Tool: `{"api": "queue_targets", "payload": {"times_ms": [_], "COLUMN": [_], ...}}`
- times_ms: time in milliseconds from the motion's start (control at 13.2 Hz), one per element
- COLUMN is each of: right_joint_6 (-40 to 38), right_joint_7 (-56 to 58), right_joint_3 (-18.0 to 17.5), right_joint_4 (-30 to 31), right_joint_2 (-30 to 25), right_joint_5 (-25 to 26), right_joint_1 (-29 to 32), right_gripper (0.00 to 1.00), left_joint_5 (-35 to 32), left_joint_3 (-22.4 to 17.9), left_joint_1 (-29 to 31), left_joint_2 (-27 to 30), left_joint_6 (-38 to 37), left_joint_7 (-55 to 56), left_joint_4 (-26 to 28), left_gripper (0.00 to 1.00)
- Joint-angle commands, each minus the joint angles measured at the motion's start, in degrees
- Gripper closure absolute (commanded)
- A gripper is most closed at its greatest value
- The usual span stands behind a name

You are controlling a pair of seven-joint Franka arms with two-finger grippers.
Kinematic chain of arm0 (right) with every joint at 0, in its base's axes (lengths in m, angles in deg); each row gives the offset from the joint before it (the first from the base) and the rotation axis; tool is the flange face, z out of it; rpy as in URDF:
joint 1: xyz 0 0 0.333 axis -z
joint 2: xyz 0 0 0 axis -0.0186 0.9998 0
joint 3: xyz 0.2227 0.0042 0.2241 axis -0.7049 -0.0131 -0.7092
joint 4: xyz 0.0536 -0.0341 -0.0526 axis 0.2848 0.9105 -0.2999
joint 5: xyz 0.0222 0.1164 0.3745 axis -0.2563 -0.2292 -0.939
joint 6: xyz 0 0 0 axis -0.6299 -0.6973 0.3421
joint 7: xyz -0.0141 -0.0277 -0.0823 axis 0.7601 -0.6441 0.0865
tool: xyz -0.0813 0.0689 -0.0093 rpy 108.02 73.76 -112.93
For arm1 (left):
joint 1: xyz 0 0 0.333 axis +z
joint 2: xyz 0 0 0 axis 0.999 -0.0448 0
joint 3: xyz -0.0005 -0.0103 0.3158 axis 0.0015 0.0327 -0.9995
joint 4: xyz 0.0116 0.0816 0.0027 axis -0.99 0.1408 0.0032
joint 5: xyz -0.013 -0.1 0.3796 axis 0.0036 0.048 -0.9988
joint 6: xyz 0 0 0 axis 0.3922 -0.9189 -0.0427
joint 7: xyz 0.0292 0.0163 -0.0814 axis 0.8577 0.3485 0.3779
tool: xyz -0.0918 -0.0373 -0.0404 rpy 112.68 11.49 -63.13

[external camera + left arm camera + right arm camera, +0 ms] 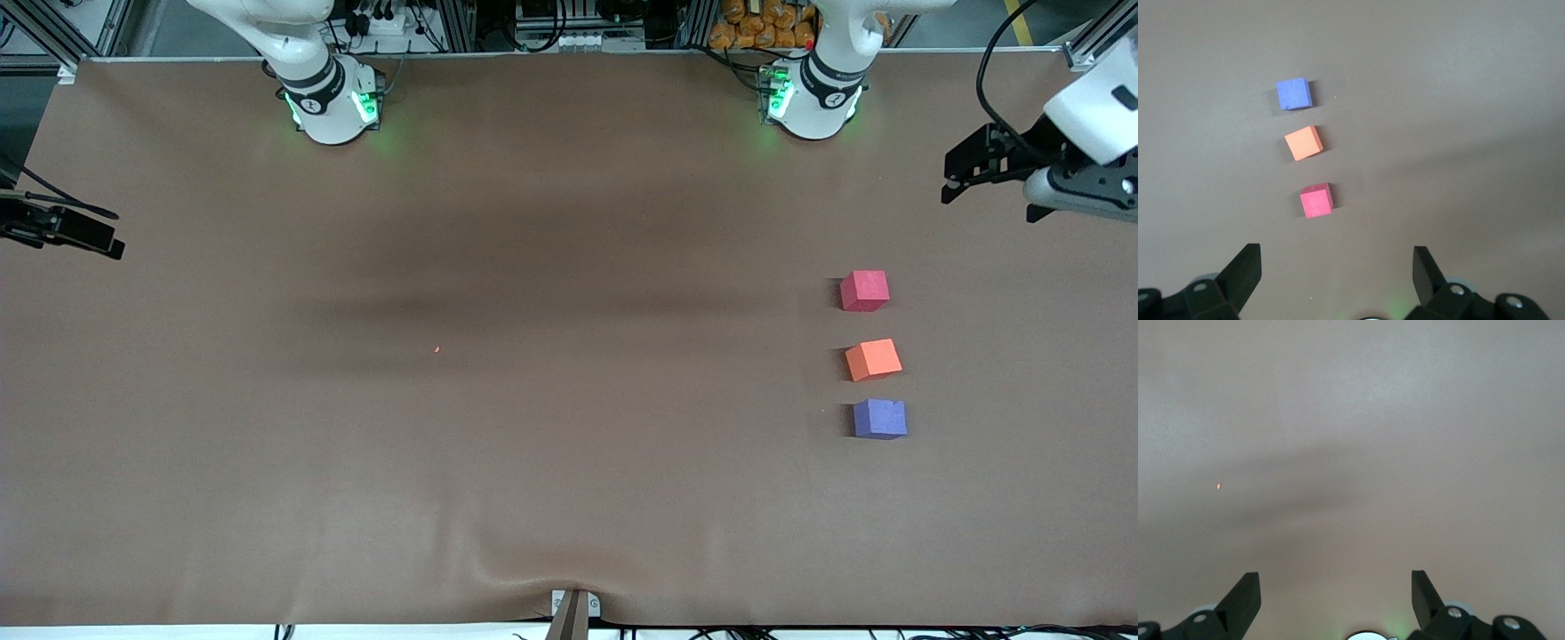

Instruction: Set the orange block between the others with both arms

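Note:
The orange block (873, 359) (1303, 143) sits on the brown table at the left arm's end, in a row between the others. The pinkish-red cube (864, 291) (1316, 201) lies farther from the front camera and the purple-blue cube (879, 419) (1294, 93) nearer, with small gaps between them. My left gripper (949, 182) (1336, 257) hangs open and holding nothing in the air past the pinkish-red cube, toward the robots' bases. At the right arm's end, my right gripper (111, 233) (1335, 577) is held open over bare table, nothing between its fingers.
A brown cloth (498, 427) covers the whole table. A tiny orange speck (436, 349) (1219, 486) lies near the middle. The two arm bases (333, 102) (813, 98) stand at the edge farthest from the front camera. A small bracket (573, 609) sits at the nearest edge.

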Motion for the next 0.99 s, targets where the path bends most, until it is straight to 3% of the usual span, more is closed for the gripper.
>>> {"api": "queue_targets", "payload": {"times_ms": [0, 227, 910], "right_joint_6": [-0.54, -0.62, -0.62], "right_joint_7": [-0.47, -0.47, -0.47], "right_joint_3": [-0.24, -0.24, -0.24], "right_joint_4": [-0.22, -0.22, -0.22], "right_joint_2": [-0.44, -0.44, -0.52], "right_joint_5": [0.35, 0.26, 0.26], "right_joint_1": [0.41, 0.41, 0.41], "right_gripper": [0.0, 0.0, 0.0], "left_joint_5": [0.04, -4.18, -3.05], "left_joint_3": [-0.32, 0.03, 0.12], "left_joint_1": [0.07, -0.02, 0.07], "left_joint_2": [0.07, 0.42, 0.95], "left_joint_6": [-0.42, -0.42, -0.51], "left_joint_7": [1.47, 1.74, 3.85], "left_joint_4": [0.17, 0.26, 0.26], "left_gripper": [0.0, 0.0, 0.0]}}
